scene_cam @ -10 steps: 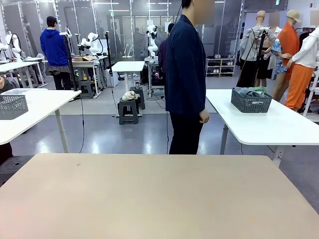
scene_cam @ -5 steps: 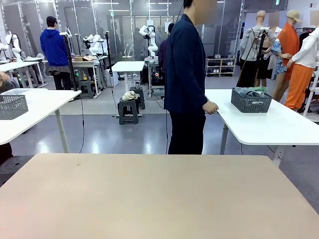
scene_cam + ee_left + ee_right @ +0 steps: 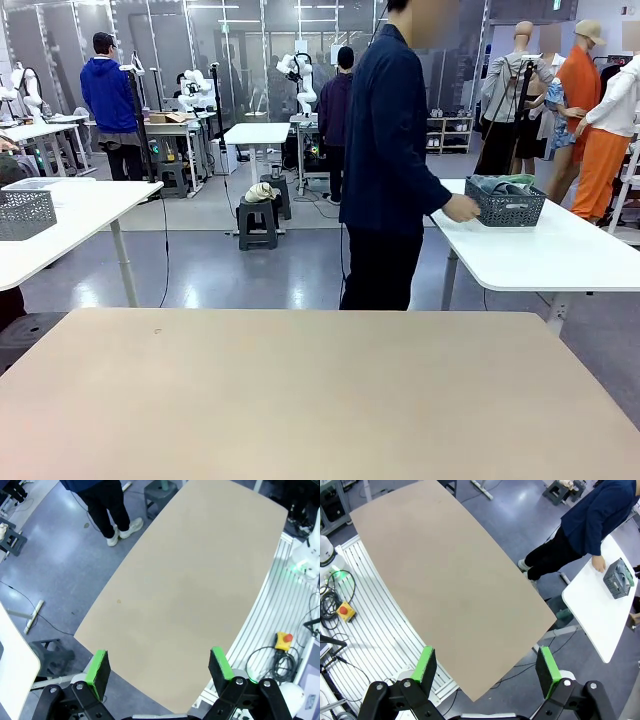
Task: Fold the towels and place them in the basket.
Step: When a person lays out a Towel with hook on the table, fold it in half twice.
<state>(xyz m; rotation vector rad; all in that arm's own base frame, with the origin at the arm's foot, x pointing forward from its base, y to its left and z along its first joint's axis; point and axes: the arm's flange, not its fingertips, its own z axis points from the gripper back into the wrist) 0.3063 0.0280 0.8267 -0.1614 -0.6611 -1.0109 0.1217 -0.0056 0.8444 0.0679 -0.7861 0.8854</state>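
Left gripper (image 3: pixel 159 667), right gripper (image 3: pixel 486 666): poised high over tan table (image 3: pixel 190 580), jaws wide, empty. Person's hand (image 3: pixel 462 208) at one basket (image 3: pixel 505 210).

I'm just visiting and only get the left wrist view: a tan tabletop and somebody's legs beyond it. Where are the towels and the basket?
Observer: The front view shows a dark grey basket on a white table across the aisle, to the robot's right, with greenish cloth in it.
Operator: What's that person doing?
Observer: The person faces that table, one hand at the basket's end.
Operator: And the other arm?
Observer: The right wrist view shows the right end effector open, holding nothing, high over the tan table.
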